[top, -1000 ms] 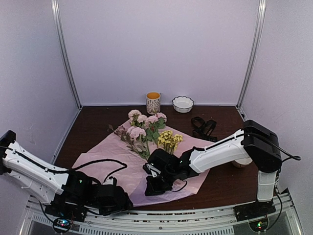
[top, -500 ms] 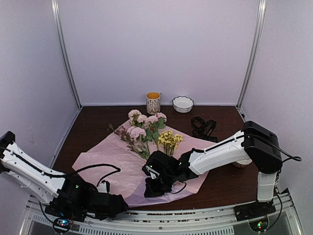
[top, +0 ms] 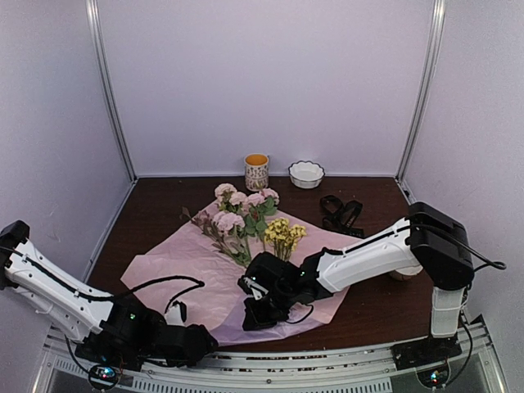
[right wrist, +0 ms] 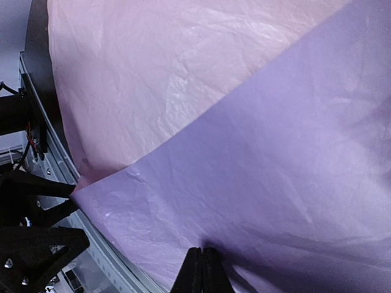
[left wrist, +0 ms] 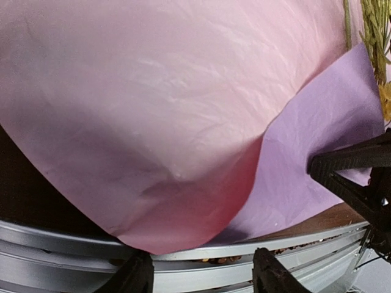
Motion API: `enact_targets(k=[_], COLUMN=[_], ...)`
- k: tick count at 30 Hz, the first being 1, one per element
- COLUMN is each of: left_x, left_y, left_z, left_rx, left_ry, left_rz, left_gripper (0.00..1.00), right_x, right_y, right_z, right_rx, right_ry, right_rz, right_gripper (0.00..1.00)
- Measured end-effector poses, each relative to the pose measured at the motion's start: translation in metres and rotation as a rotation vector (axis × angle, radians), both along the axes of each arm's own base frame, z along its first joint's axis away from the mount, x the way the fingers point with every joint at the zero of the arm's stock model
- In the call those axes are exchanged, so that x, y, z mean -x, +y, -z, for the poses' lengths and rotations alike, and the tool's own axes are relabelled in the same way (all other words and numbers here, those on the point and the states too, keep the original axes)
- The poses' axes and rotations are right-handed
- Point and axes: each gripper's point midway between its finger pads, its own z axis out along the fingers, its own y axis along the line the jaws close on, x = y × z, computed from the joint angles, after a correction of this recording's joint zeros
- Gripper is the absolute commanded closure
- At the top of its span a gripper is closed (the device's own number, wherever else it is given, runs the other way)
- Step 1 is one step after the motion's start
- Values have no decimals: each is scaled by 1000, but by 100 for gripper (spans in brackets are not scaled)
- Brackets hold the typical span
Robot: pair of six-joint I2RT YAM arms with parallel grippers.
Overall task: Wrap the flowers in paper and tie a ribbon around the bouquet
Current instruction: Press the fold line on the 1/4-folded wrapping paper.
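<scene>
The paper (top: 180, 270) lies spread on the dark table, pink with a lilac flap (left wrist: 317, 122) at its near right. The flowers (top: 246, 214), pink roses and yellow blossoms, rest on its far part, heads away from me. My right gripper (top: 255, 315) is low over the near part of the sheet. In the right wrist view it (right wrist: 201, 256) is shut, with lilac paper (right wrist: 256, 152) creased at the tips. My left gripper (top: 196, 342) sits at the table's near edge. It (left wrist: 204, 278) is open and empty, with the paper's drooping near edge just beyond. The ribbon (top: 340, 213) lies looped at the back right.
A patterned cup (top: 256, 172) and a white scalloped bowl (top: 306, 173) stand at the back wall. A metal rail (left wrist: 183, 256) runs along the table's near edge, under the overhanging paper. White enclosure walls close in the sides and the back.
My left gripper has dropped and drawn back a little along the near edge, its jaws somewhat narrower. The right gripper and the flowers have stayed in place.
</scene>
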Motion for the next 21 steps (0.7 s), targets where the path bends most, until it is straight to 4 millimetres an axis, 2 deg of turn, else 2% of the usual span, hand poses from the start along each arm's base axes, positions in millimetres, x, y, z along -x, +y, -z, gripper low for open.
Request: enact_targets(k=[9, 14, 18, 21], left_x=[-20, -21, -19, -16], left_y=[33, 30, 16, 4], left_z=[3, 4, 3, 1], left_rx=[-82, -89, -98, -86], left_ry=[-108, -120, -115, -101], left_rz=[-40, -44, -40, -36], left_gripper=[43, 38, 31, 30], right_x=[2, 2, 2, 3], right_y=[-3, -4, -5, -5], right_z=[-1, -1, -1, -1], right_rx=[2, 2, 4, 3], right_ry=[-6, -5, -5, -5], right_rz=[-16, -15, -15, -15], right_gripper=[98, 98, 98, 98])
